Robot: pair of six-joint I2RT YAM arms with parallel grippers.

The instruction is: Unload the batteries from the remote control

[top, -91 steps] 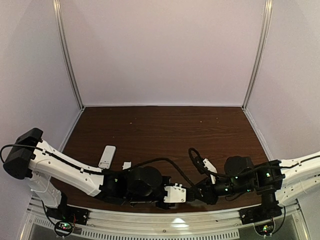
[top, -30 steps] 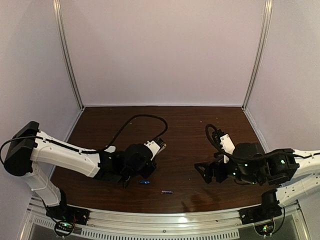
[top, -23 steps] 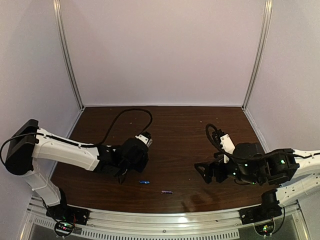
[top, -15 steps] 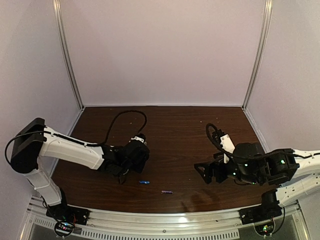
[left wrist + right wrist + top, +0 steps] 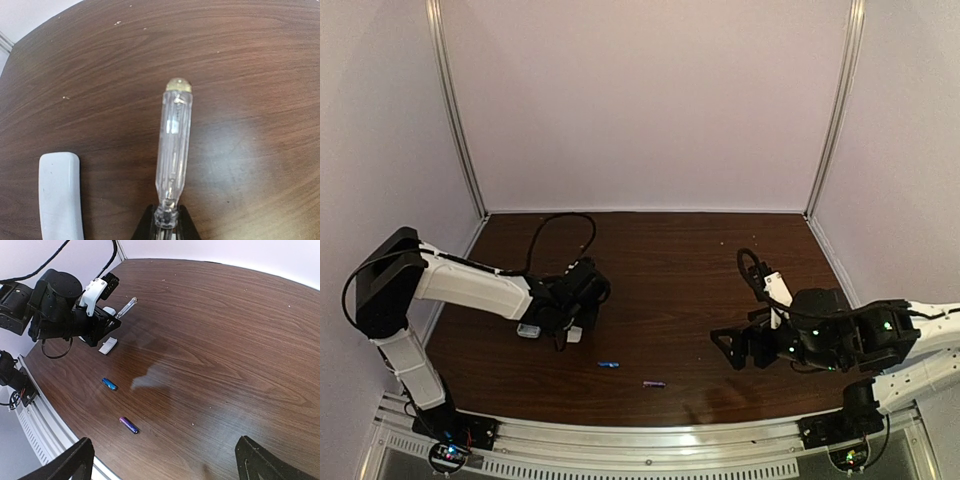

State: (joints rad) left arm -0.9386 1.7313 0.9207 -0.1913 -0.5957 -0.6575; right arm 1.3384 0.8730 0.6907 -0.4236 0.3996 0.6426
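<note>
Lying loose near the near edge of the tabletop point(image 5: 670, 260), left of its middle, the blue battery point(image 5: 609, 365) and the purple battery point(image 5: 653, 384) are seen close together but not touching, the purple one nearer the edge and further right. Both are well apart from the remote point(image 5: 60, 200), which is laid flat close to the left edge and is partly hidden by the left arm from above. A small white piece point(image 5: 107, 345), judged to be the battery cover, is found just beside that arm. With both batteries out, the unloading is judged done or nearly so

The left gripper point(image 5: 166, 227) is closed narrowly on the thin end of a clear tool point(image 5: 173, 145), whose brass-capped handle is pointed away over bare wood, beside the remote and not touching it. The right gripper point(image 5: 723, 349) is spread wide with nothing held in it, over the right half of the tabletop and well away from the batteries

Each battery is judged light, stiff and smooth, and apt to roll if nudged sideways; a hold across the middle of the barrel is advised. The remote is judged light, rigid and somewhat slick, best taken across its narrow width at the long edges
</note>
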